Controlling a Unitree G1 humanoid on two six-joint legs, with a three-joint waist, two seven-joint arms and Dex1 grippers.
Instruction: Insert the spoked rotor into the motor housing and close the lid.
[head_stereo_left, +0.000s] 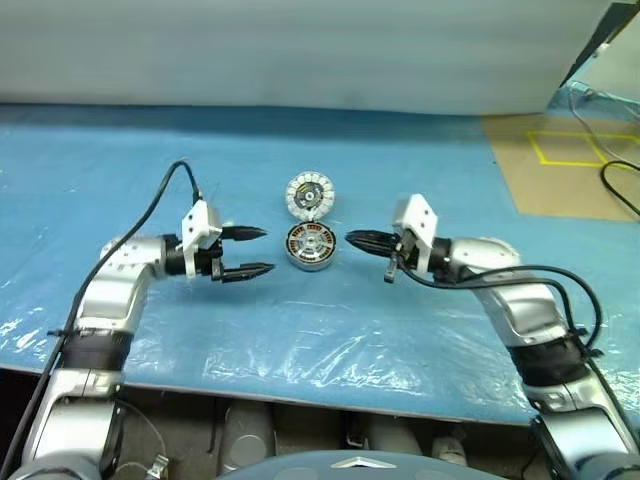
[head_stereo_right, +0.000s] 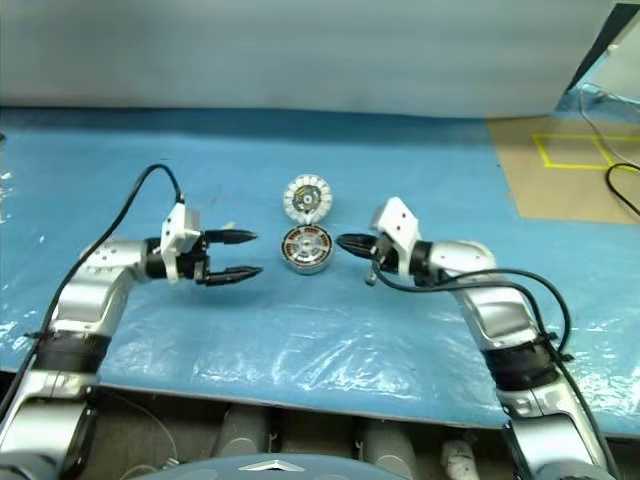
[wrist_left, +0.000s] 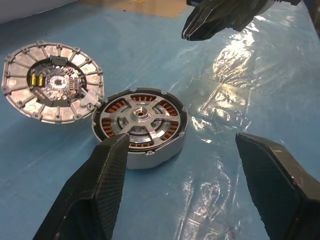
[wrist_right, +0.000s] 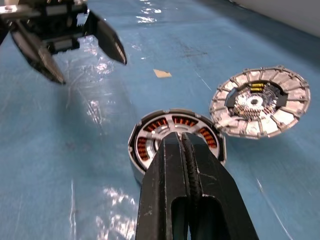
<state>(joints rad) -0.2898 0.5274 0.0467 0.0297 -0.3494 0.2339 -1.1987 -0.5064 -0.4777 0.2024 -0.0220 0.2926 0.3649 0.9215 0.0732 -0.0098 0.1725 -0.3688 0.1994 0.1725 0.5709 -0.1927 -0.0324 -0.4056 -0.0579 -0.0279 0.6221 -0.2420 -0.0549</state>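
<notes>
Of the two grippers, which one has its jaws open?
The left gripper: its jaws stand apart with nothing between them. The right gripper has its jaws pressed shut, pointing at the motor housing.

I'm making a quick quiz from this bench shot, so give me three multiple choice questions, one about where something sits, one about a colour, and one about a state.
1. Where is the lid?
A. leaning on the housing's far edge
B. closed on the housing
C. in the left tool

2. What colour are the windings in the housing?
A. green
B. copper-brown
C. white

3. How are the tools?
A. both open
B. left tool open, right tool shut
C. both shut

Answers: 1 A, it stands tilted behind the housing. 2 B, seen between the spokes. 3 B, left fingers spread, right fingers pressed together.
</notes>
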